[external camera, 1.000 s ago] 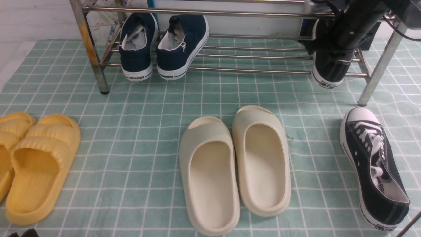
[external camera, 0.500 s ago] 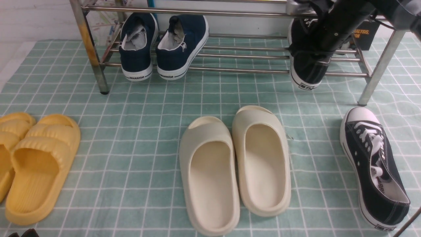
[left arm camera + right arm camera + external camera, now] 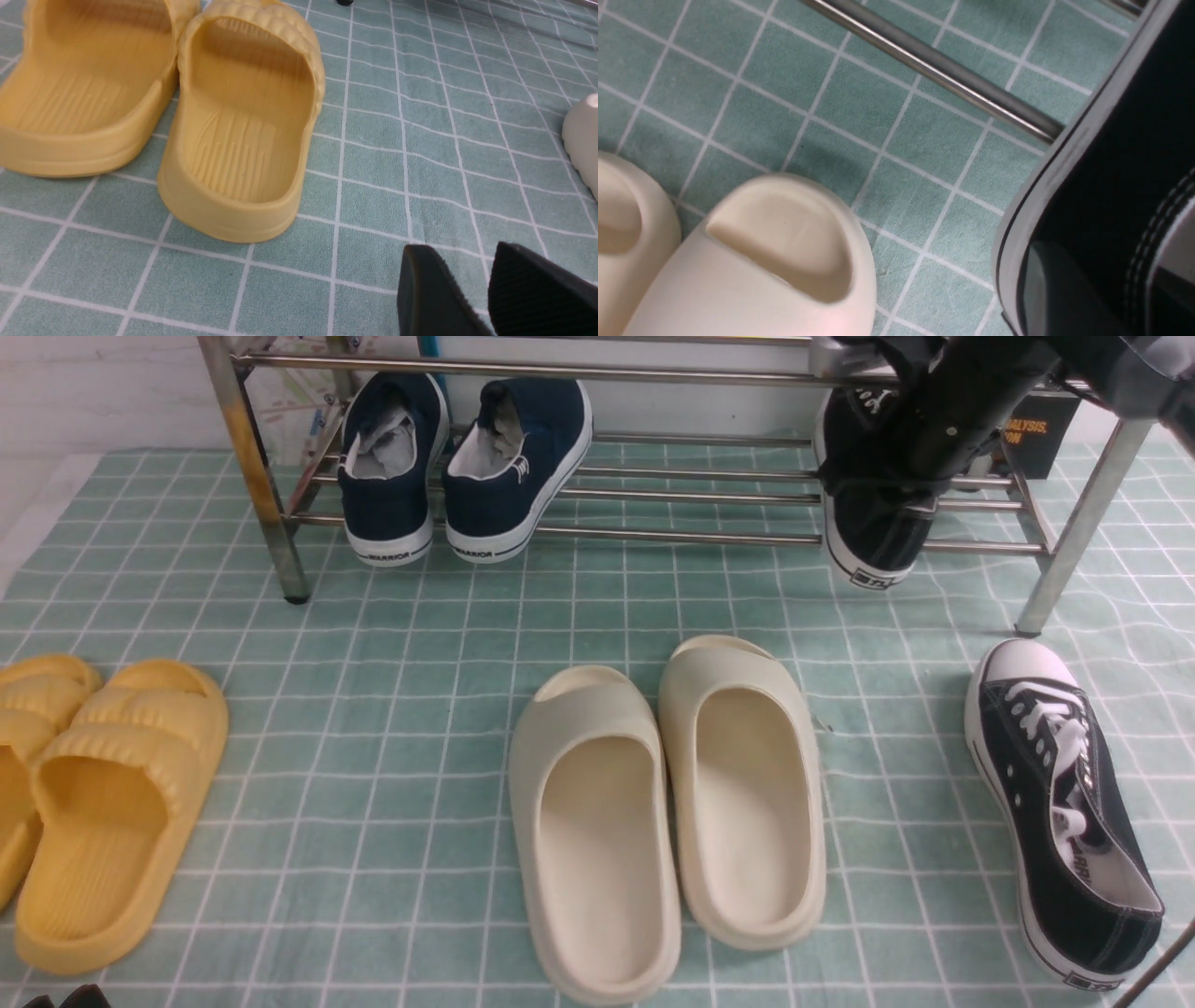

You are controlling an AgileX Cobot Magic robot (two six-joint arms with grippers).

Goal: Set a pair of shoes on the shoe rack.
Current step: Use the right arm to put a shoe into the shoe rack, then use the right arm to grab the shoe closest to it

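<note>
Sneaker (image 3: 873,546) being let go by my right tool (image 3: 892,490) lies toe-in across shoe rack (image 3: 709,536) bars, heel overhanging its front edge; I'd push deeper.

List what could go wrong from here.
The sneaker being let go by the right tool sticks out past the front bar of the shoe rack, heel low; released here, it might tip onto the cloth.
The second sneaker lies near the rack's right leg; the arm could clip that leg when reaching for it.
</note>
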